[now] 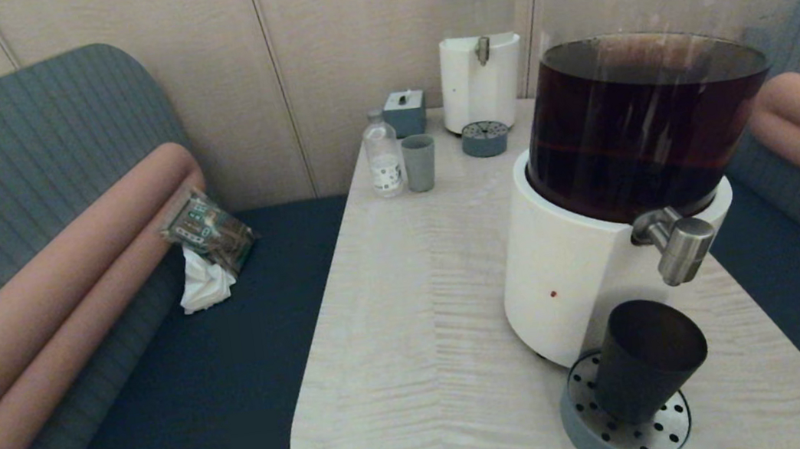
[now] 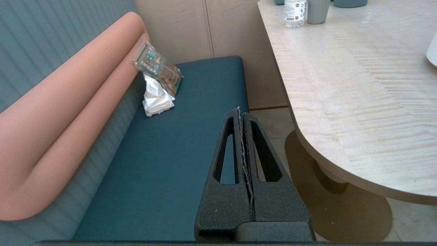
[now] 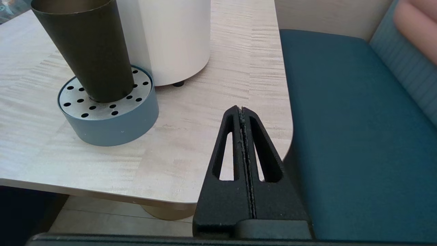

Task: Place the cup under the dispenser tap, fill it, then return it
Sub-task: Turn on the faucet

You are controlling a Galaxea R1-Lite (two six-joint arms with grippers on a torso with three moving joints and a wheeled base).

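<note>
The black tapered cup (image 1: 646, 358) (image 3: 85, 48) stands upright on a round perforated drip tray (image 1: 628, 434) (image 3: 106, 112), just below the brushed-steel dispenser tap (image 1: 677, 244) of the white-based dispenser (image 1: 636, 139) holding dark brown liquid. Neither arm shows in the head view. My right gripper (image 3: 241, 109) is shut and empty, low by the table's near right corner, off to the side of the cup. Over the left bench seat, beside the table, my left gripper (image 2: 240, 111) is shut with nothing in it.
At the table's (image 1: 420, 314) far end stand a clear-liquid dispenser (image 1: 479, 36), a small grey-blue cup (image 1: 420, 162), a plastic bottle (image 1: 383, 155) and a grey box (image 1: 405, 112). A packet with white tissue (image 1: 206, 250) lies on the left bench. Benches flank the table.
</note>
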